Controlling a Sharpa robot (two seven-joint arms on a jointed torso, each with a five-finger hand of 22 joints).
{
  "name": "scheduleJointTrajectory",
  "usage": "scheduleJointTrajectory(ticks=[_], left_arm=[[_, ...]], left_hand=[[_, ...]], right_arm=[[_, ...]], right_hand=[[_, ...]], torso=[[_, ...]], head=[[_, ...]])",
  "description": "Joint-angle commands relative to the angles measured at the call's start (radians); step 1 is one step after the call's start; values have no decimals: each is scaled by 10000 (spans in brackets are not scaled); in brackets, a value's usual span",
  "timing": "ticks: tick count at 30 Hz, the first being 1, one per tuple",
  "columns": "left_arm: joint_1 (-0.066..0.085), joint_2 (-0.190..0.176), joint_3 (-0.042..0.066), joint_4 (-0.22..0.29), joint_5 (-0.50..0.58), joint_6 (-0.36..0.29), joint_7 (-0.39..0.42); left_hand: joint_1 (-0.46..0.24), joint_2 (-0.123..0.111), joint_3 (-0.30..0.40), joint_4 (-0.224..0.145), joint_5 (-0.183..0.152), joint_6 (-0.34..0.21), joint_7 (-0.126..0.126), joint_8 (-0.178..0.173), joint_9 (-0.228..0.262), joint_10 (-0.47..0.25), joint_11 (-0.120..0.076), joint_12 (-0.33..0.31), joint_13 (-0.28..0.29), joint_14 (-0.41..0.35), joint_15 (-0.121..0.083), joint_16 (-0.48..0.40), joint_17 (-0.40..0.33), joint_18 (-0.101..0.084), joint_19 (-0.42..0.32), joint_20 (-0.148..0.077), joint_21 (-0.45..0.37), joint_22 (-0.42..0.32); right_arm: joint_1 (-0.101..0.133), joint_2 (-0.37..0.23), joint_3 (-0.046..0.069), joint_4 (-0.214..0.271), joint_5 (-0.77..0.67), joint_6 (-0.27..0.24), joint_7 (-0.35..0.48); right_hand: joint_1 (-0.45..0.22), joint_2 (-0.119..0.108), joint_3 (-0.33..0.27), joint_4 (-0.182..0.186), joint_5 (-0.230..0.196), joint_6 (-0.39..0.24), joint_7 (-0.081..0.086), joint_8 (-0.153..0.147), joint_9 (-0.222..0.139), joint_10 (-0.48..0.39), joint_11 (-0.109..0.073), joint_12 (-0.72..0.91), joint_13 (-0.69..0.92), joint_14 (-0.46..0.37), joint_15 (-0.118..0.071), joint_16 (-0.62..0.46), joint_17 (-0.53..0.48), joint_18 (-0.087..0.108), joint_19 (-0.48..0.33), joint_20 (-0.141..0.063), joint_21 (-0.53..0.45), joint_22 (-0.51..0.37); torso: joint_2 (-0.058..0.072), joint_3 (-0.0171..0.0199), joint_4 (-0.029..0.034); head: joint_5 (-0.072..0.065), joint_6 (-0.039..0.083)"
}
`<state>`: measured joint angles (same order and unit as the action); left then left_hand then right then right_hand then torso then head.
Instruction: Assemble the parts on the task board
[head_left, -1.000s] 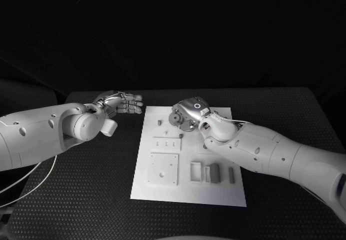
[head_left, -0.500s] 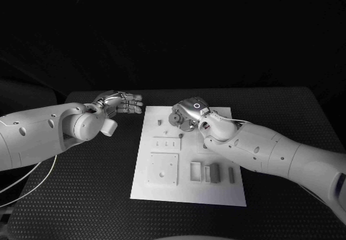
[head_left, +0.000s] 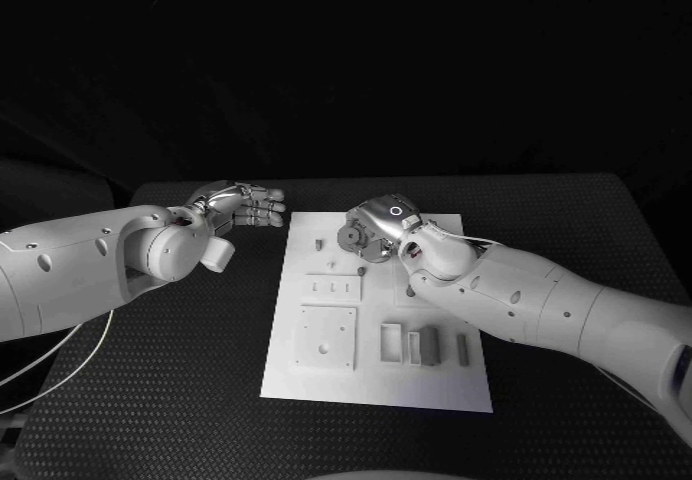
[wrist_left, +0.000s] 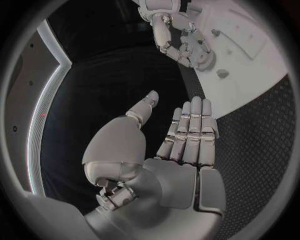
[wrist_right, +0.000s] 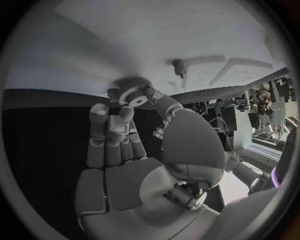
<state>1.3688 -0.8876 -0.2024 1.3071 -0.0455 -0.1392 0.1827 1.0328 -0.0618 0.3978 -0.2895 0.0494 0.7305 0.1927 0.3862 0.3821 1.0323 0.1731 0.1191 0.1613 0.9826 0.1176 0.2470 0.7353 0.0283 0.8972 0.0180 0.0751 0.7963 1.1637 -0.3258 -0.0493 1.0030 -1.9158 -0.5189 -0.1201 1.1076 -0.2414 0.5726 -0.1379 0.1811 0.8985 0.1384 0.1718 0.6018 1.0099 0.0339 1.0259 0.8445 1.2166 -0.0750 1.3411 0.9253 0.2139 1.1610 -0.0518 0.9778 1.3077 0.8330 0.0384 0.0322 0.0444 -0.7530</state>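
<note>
Right hand (wrist_right: 134, 150) pinching a toothed gear (wrist_right: 132, 92) between thumb and fingertips, hovering over the far end of the task board (head_left: 433, 385). Probably mid-step, carrying the gear toward the small peg (wrist_right: 179, 65) nearby; next calling for lining up bore over peg, then lowering. Left hand (wrist_left: 181, 150) idling empty, fingers extended, beside the board over the black table (head_left: 173, 380). Beyond, lying in darkness.

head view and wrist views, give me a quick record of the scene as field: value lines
surface: black table
task board: white plate in the middle of the table
right hand: right hand over the board's far end, pinching a small gear between thumb and fingers
left hand: left hand off the board's left side, fingers straight, holding nothing
near parts: square plate and upright blocks on the board
</note>
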Motion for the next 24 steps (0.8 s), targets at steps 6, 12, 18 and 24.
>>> scheduleJointTrajectory(ticks=[6,12,18,24], left_arm=[[11,17,8,8,-29,87,45],[11,2,8,17,-29,80,51],[11,-4,9,12,-29,78,53],[11,2,9,7,-29,80,55]], left_hand=[[-77,-44,65,15,37,-78,231,47,16,-47,-8,-60,10,43,5,-69,19,-110,-41,-2,-57,-11],[-79,-43,65,15,37,-79,231,48,16,-47,-8,-60,11,44,5,-71,21,-110,-41,-1,-56,-11],[-96,-38,62,24,37,-80,232,49,16,-48,-6,-62,11,46,6,-73,23,-111,-39,0,-54,-10],[-166,-18,50,47,37,-85,234,50,16,-51,-3,-65,12,49,8,-81,30,-113,-38,3,-53,-10]], right_arm=[[5,-12,0,7,206,298,112],[7,-67,0,85,291,380,111],[14,-93,-1,79,395,519,99],[16,-119,-1,94,436,635,70]], right_hand=[[-58,-225,-68,135,22,-666,213,-320,-193,63,114,-163,-123,-79,103,-96,-6,479,-61,54,-71,157],[-62,-272,-45,241,21,-822,264,-394,-267,85,162,-88,-87,-76,150,-80,11,479,-48,58,-71,164],[-309,-305,-94,523,15,-789,268,-360,-305,55,179,9,-26,-88,162,-66,31,479,-53,80,-75,171],[-688,-314,-152,903,17,-628,251,-254,-325,29,154,121,43,-114,146,-47,56,479,-78,77,-75,182]], torso=[[-1,-13,8],[-1,-8,0],[1,-15,5],[1,-4,2]], head=[[-5,7],[-13,-2],[-14,-12],[-33,-19]])
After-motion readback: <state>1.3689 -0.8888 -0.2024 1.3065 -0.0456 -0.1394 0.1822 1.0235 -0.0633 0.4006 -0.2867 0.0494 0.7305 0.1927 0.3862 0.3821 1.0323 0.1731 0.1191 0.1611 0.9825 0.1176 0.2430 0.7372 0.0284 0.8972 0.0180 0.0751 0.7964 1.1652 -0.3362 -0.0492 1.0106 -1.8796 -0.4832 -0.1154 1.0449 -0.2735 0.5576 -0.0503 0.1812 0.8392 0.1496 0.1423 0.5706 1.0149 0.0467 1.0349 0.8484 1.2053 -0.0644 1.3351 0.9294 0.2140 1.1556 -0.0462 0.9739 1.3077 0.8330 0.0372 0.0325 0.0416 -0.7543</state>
